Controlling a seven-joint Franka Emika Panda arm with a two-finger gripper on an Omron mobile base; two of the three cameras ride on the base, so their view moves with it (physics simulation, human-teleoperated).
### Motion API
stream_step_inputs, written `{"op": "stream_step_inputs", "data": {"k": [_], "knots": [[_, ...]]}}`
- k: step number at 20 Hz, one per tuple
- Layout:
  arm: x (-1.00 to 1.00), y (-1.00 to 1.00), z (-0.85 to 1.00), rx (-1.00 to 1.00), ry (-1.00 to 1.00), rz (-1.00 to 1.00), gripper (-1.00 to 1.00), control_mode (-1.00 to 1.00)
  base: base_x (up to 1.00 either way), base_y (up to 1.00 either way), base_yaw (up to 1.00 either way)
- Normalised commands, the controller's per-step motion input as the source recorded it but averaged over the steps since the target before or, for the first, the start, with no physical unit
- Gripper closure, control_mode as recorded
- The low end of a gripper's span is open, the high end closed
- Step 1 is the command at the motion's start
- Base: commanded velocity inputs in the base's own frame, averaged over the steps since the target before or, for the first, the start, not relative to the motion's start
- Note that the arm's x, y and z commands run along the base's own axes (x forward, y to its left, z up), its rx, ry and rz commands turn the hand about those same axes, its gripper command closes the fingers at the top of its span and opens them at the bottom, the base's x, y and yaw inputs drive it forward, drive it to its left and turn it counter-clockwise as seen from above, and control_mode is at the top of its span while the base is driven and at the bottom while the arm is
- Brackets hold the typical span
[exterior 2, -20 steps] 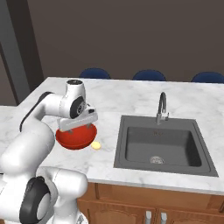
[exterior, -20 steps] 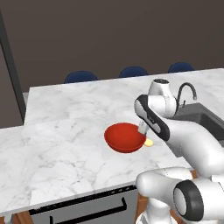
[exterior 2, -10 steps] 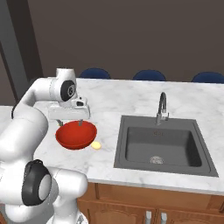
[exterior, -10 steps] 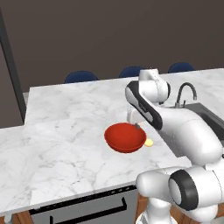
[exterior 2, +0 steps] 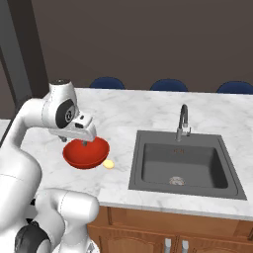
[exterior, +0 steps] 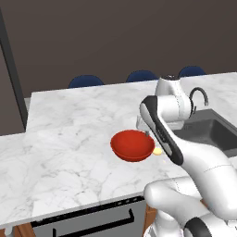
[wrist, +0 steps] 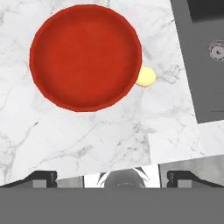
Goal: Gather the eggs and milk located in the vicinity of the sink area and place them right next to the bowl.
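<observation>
The red bowl [exterior: 133, 145] [exterior 2: 86, 153] [wrist: 86, 57] sits on the white marble counter [exterior: 69, 139]. One of the eggs [exterior: 158, 151] [exterior 2: 108, 164] [wrist: 145, 76], small and pale yellow, lies on the counter touching the bowl's rim on the sink side. My gripper [exterior: 146, 133] [exterior 2: 84, 143] [wrist: 111, 178] hangs above the bowl's edge, open, with nothing between its fingers. The dark grey sink [exterior 2: 185, 165] [wrist: 201, 57] lies to the right of the bowl. The milk is out of view.
A dark curved faucet [exterior 2: 182, 123] [exterior: 200, 95] stands behind the sink basin. Blue chair backs [exterior: 85, 81] [exterior 2: 106, 81] line the counter's far side. The counter's front edge [exterior 2: 163, 207] runs close below the bowl and sink.
The hand has lifted from low beside the egg to higher over the bowl's edge. The egg stays on the counter next to the bowl. The jaws remain open.
</observation>
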Motion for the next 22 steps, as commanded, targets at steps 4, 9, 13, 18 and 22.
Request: {"op": "stream_step_inputs", "data": {"k": [4,9,13,18,22], "knots": [[-0.38,0.00,0.10,0.00,-0.31,-0.22,-1.00,-1.00,0.00,0.00,0.00],[-0.03,0.00,0.41,0.00,-0.01,-0.12,-1.00,-1.00,0.00,0.00,0.00],[0.00,0.00,0.07,0.00,0.00,-0.01,-1.00,-1.00,0.00,0.00,0.00],[0.00,0.00,0.00,0.00,0.00,0.00,-1.00,-1.00,0.00,0.00,0.00],[0.00,0.00,0.00,0.00,0.00,0.00,-1.00,-1.00,0.00,0.00,0.00]]}}
